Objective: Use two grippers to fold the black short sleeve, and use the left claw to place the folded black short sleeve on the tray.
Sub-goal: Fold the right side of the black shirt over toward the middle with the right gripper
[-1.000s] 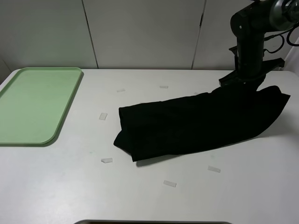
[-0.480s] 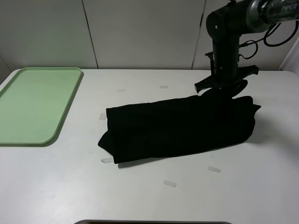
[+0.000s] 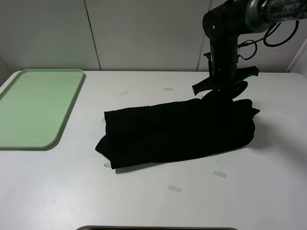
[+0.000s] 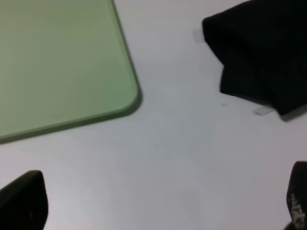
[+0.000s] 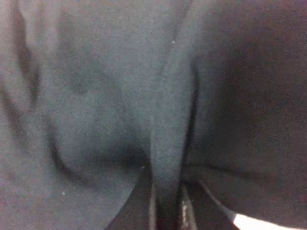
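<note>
Black short sleeve is lying mid-frame, right hand pinching its right edge for folding, left hand hanging wide.

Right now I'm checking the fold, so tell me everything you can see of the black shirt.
The black shirt is soft matte cloth, folded into a long, wrinkled bundle lying across the middle of the white table. No print or label shows. Its right end is raised slightly where the right gripper is shut on a pinched ridge of cloth.
</note>
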Robot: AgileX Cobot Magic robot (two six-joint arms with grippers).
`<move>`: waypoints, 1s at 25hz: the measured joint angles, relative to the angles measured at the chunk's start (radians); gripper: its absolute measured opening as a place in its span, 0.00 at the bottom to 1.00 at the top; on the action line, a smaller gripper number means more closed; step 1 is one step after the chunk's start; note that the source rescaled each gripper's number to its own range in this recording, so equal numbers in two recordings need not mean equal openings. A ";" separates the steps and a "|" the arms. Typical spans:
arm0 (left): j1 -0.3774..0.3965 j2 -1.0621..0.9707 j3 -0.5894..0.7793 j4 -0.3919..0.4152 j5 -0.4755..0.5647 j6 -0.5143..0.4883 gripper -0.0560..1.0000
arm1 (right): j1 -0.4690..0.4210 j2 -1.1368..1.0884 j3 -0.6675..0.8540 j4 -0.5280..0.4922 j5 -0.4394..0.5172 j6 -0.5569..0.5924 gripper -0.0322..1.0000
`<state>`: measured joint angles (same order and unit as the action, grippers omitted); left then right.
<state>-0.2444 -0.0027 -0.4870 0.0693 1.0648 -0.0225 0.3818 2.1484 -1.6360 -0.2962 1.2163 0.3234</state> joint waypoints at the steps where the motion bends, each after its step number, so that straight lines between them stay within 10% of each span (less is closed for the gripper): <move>1: 0.000 0.000 0.000 0.012 0.000 0.000 1.00 | 0.004 -0.010 -0.007 -0.021 0.000 0.000 0.08; 14: 0.000 0.000 0.000 0.043 0.000 0.000 1.00 | 0.070 -0.054 -0.022 -0.082 -0.001 0.024 0.08; 25: 0.000 0.000 0.000 0.043 0.001 0.000 1.00 | 0.167 -0.046 -0.022 0.063 -0.001 0.037 0.08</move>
<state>-0.2444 -0.0027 -0.4870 0.1128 1.0655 -0.0225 0.5491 2.1023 -1.6579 -0.2335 1.2151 0.3607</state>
